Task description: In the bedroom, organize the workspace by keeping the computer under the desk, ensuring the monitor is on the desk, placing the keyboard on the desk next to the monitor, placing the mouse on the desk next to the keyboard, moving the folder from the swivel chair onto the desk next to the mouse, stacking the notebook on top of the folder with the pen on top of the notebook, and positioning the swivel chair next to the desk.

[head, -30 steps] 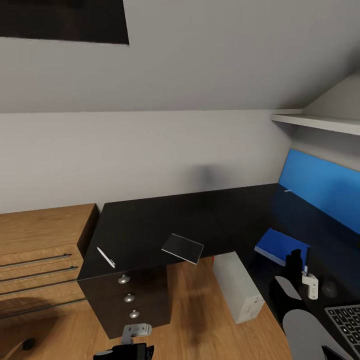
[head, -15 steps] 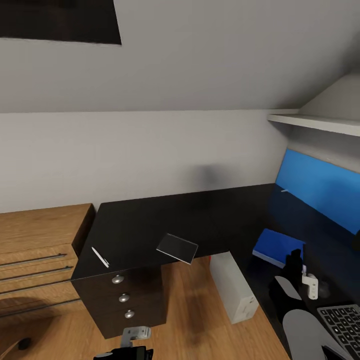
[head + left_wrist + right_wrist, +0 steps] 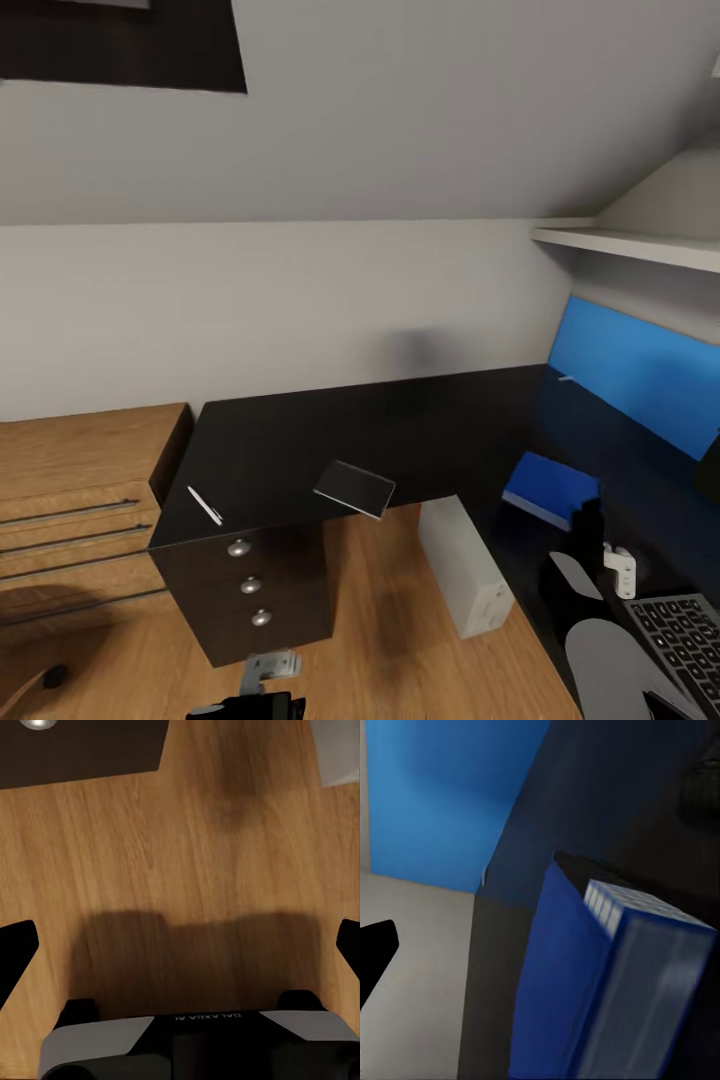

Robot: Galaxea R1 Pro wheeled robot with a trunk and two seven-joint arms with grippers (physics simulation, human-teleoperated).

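Right pincer (image 3: 600,535) hangs above the black counter (image 3: 300,450) just beside the blue folder (image 3: 552,488); fingers spread wide, nothing held. Left pincer (image 3: 262,672) low over the wood floor, open, empty. Notebook (image 3: 355,488) overhangs the counter edge; pen (image 3: 205,505) near the corner. Computer (image 3: 465,580) stands under the counter. Right wrist view shows the folder's white page edges.

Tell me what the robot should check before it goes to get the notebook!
1. Folder lies on the desk: ok.
2. Notebook on the folder: not ok; it lies apart, overhanging the desk's edge.
3. Pen on the notebook: not ok; it lies above the drawers.
4. Left pincer free: ok, fingers spread over bare floor.
5. Right pincer free: cannot tell.
6. Computer under the desk: ok, though partly sticking out.
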